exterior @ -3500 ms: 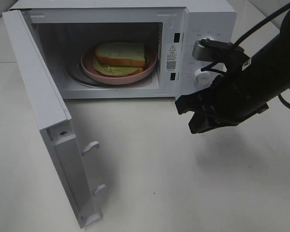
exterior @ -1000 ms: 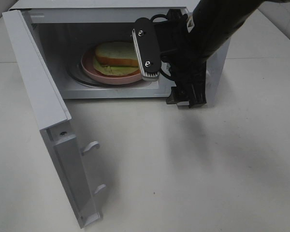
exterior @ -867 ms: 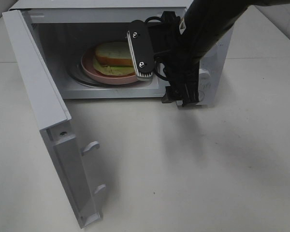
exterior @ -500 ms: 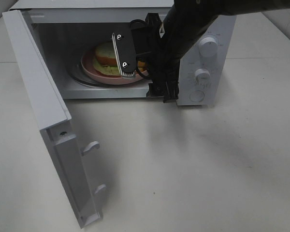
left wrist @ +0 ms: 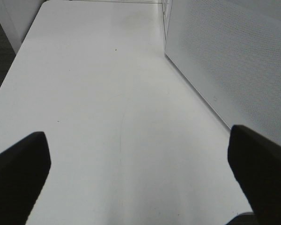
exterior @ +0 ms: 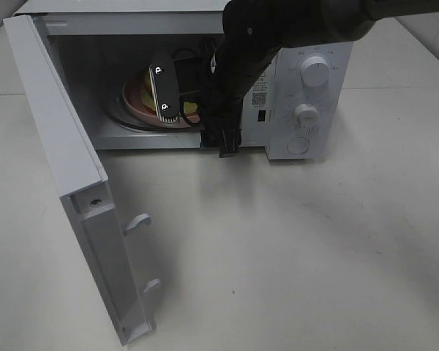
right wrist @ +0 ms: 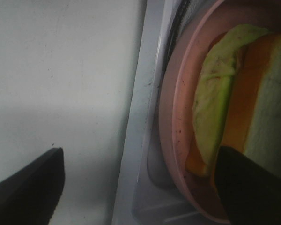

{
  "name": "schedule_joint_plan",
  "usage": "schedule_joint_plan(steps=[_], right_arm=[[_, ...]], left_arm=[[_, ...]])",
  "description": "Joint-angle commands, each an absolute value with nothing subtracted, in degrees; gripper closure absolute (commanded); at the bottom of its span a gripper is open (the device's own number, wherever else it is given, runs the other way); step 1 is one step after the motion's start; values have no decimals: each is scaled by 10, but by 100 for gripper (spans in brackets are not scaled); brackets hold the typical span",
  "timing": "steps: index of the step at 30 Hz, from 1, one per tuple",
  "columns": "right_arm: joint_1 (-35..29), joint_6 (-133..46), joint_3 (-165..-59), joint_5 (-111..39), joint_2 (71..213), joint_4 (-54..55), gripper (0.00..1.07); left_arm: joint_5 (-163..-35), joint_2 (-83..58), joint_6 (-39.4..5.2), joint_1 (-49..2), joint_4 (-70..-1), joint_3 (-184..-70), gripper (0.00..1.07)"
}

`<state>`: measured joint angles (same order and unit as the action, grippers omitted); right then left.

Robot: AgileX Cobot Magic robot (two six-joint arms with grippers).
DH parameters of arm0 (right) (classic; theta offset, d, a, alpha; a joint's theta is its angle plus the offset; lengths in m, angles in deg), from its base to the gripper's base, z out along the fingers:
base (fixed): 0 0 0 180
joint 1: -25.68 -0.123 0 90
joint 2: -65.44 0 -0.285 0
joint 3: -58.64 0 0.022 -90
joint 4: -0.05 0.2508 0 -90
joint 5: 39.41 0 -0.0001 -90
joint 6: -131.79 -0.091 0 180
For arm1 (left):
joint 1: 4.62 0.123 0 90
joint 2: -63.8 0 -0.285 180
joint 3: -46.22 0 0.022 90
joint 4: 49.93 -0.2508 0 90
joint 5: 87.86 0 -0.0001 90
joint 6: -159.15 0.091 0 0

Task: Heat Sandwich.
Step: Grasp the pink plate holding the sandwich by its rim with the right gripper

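At the far edge of the bench (exterior: 314,256) stands the white microwave (exterior: 329,88), its door (exterior: 66,168) swung wide open toward the near left corner; two round knobs (exterior: 314,72) sit on its panel at the right. Inside the cavity, on the glass turntable (exterior: 115,117), lies the round pink plate (right wrist: 178,108); the sandwich (right wrist: 271,93) rests on that plate, white bread uppermost, tan-orange crust along its side and a pale green lettuce leaf (right wrist: 215,93) poking out beneath toward the plate's rim. From the right the dark right arm (exterior: 278,22) reaches through the opening; the right gripper (right wrist: 140,187) is turned on its side, and in the high view one of its fingers stands in front of the sandwich and hides most of it. Its own wrist view shows the jaws spread apart and clamping nothing; one fingertip (right wrist: 253,187) lies over the crust side of the sandwich and the plate, the other fingertip (right wrist: 33,183) lies over the bare bench outside the cavity, with the plate's rim and the microwave's sill between them; whether the inner fingertip touches the bread cannot be told. The left gripper (left wrist: 140,171) does not show in the high view; its wrist view shows both fingers spread wide with nothing between them, above bare bench beside a perforated white wall of the microwave.
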<state>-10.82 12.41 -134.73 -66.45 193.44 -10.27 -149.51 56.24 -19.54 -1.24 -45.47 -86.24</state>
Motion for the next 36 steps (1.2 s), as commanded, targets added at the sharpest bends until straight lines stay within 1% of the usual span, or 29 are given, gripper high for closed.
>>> schedule_joint_plan(steps=[1,6,16,21,24,25,26,29,30,31,33,34,36], right_arm=[[-109,105,-1375,-664,1960,-107,25],[-109,81,-1414,-674,1995,-131,27],[-109,64,-1476,-681,2049,-132,29],[-109,58,-1500,-706,2072,-128,33],[-109,53,-1503,-707,2074,-128,39],[-109,52,-1503,-707,2074,-129,46],[-109,52,-1503,-707,2074,-129,46],[-109,47,-1503,-709,2074,-129,65],[-109,47,-1503,-709,2074,-129,65],[-109,46,-1503,-710,2074,-129,85],[-109,46,-1503,-717,2072,-129,105],[-109,47,-1503,-724,2072,-129,107],[-109,48,-1503,-725,2072,-129,107]], left_arm=[[-1493,572,-195,-12,-449,-862,9],[-1493,572,-195,-12,-454,-862,9],[-1493,572,-195,-12,-460,-862,9],[-1493,572,-195,-12,-461,-862,9],[-1493,572,-195,-12,-461,-862,9],[-1493,572,-195,-12,-461,-862,9],[-1493,572,-195,-12,-461,-862,9],[-1493,572,-195,-12,-461,-862,9],[-1493,572,-195,-12,-461,-862,9],[-1493,572,-195,-12,-461,-862,9],[-1493,572,-195,-12,-461,-862,9],[-1493,572,-195,-12,-461,-862,9],[-1493,572,-195,-12,-461,-862,9]])
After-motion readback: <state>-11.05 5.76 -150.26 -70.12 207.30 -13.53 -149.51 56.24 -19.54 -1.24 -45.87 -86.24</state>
